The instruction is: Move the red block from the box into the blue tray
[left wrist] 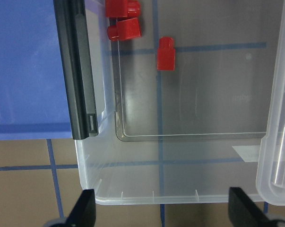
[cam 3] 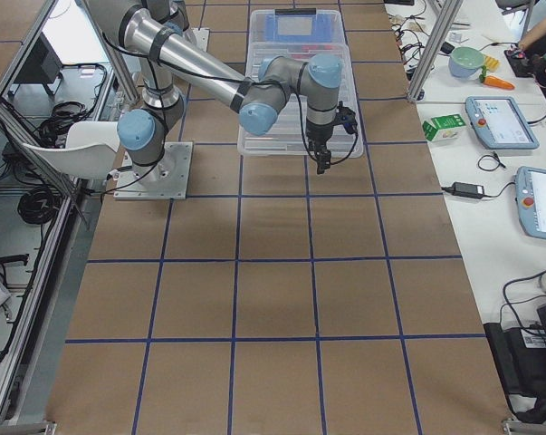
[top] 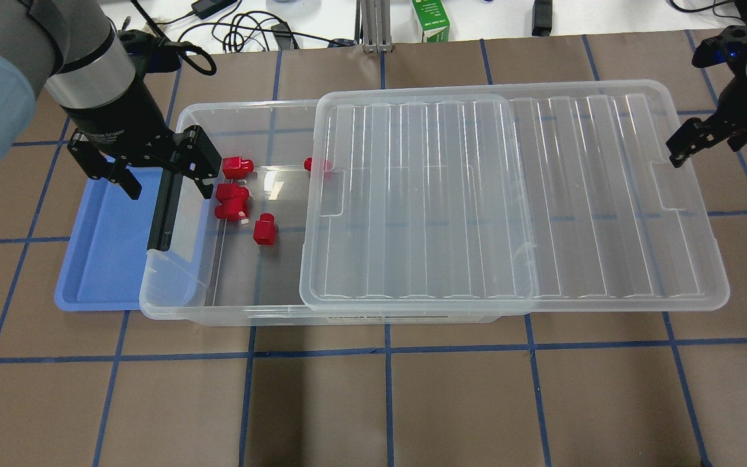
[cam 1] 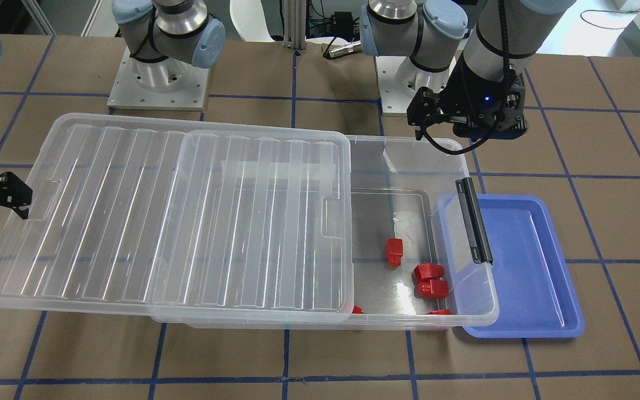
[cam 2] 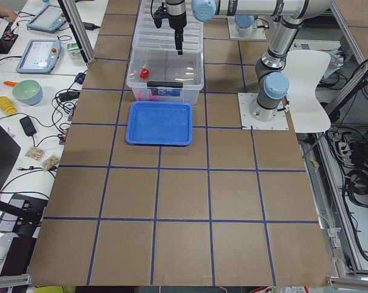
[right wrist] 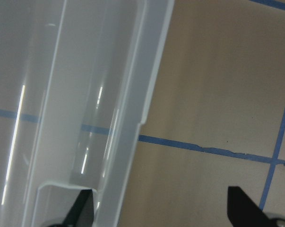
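Several red blocks lie in the uncovered left end of the clear box (top: 179, 305): two red blocks lie apart, others (top: 231, 192) lie clustered near the black clip handle (top: 165, 207). They also show in the left wrist view (left wrist: 166, 53). The blue tray (top: 107, 259) lies empty against the box's left end. My left gripper (top: 169, 185) is open and empty, above the box's left end by the handle. My right gripper (top: 698, 139) is open and empty beside the far right edge of the lid (top: 509, 194).
The ribbed clear lid is slid to my right and overhangs the box's right end. A green carton (top: 430, 19) and cables lie beyond the table's far edge. The arm bases (cam 1: 156, 83) stand in front of the box.
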You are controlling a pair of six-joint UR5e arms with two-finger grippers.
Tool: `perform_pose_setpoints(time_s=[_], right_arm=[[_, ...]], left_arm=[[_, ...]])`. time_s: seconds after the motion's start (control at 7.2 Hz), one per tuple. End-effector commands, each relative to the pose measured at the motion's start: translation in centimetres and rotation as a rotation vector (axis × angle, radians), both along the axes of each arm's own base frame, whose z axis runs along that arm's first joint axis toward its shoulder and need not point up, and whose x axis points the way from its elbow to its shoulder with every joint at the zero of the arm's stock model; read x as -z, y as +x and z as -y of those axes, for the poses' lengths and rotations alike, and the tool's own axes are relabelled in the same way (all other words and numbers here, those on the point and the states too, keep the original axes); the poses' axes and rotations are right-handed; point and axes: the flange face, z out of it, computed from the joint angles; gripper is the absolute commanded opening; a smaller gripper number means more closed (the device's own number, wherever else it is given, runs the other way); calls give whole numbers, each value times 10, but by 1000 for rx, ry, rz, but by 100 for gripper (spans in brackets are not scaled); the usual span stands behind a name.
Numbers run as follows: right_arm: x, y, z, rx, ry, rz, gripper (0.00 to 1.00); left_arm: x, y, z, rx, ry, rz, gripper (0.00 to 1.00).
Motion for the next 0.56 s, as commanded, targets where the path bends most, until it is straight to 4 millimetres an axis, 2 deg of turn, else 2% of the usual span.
perform_pose_setpoints(time_s=[0.0,0.28,0.42], right_arm=[[-3,0,1,4,-7,3,100],[-43,5,3,11,-32,1,100],[-76,8,1,19,-17,11,100]], left_arm=[[28,1,17,-46,11,5,100],[66,-1,34,-68,-21,6,100],[90,-2,36,-65,-6,4,91]])
